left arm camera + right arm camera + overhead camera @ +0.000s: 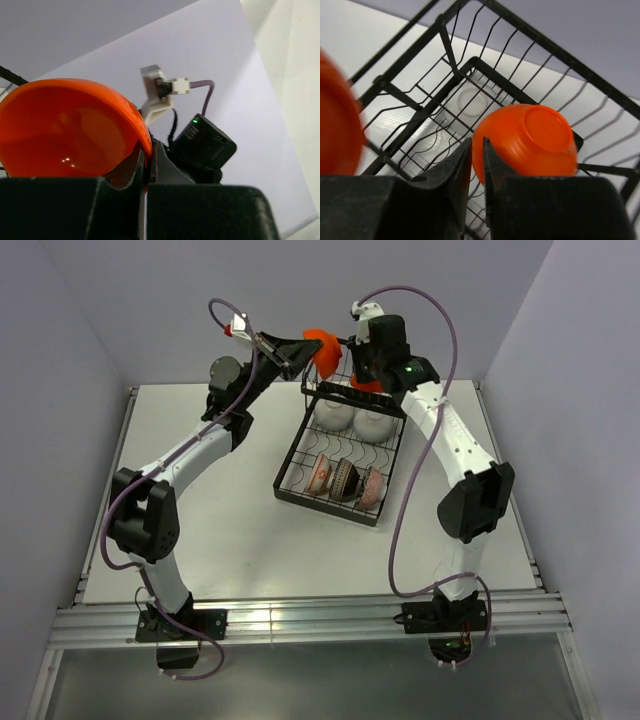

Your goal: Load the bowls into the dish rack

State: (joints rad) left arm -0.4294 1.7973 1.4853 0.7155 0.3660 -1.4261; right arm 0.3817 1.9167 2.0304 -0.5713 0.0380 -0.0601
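My left gripper (303, 354) is raised over the back of the table, shut on the rim of a glossy orange-red bowl (322, 348). In the left wrist view the fingers (131, 167) pinch that bowl (65, 130) at its edge. A second orange-red bowl (530, 137) lies upside down in the raised basket of the black wire dish rack (290, 465). My right gripper (478, 150) stands at this bowl's rim with its jaws narrowly parted. The left arm's bowl (335, 120) is a blur at the left of the right wrist view.
Two white bowls (333, 415) (373, 423) sit upside down in the rack's middle. Three patterned bowls (345, 480) stand on edge in the front slots. The right wrist's housing (202, 145) is close beside the left arm's bowl. Grey walls enclose the table.
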